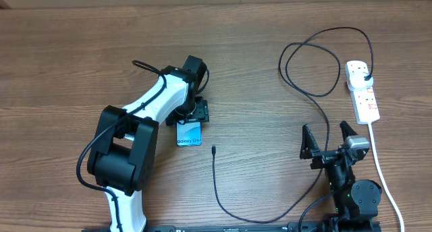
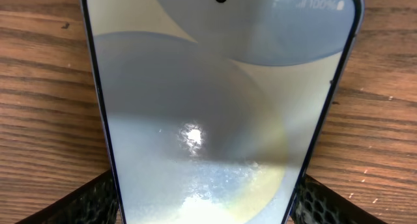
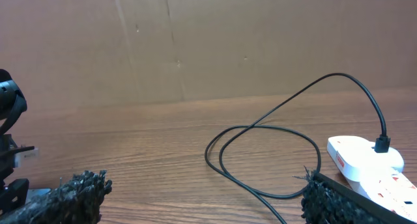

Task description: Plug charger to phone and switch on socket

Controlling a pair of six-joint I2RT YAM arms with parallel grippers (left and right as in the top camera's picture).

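The phone point(image 1: 189, 136) lies flat on the wooden table, its light blue screen up. It fills the left wrist view point(image 2: 215, 120). My left gripper point(image 1: 190, 127) straddles its middle, with a black finger point(image 2: 78, 204) pressed against each long edge. The charger is a thin black cable. Its small connector tip point(image 1: 213, 149) lies loose on the table just right of the phone. The cable point(image 3: 260, 129) loops across to a black plug point(image 1: 366, 75) seated in the white socket point(image 1: 362, 94) at the far right. My right gripper point(image 1: 329, 141) stands open and empty, left of the socket.
The socket's thick white cord point(image 1: 381, 171) runs down the right side, past the right arm's base. The cable's slack curves along the front edge point(image 1: 256, 220). A brown cardboard wall point(image 3: 195, 42) stands behind the table.
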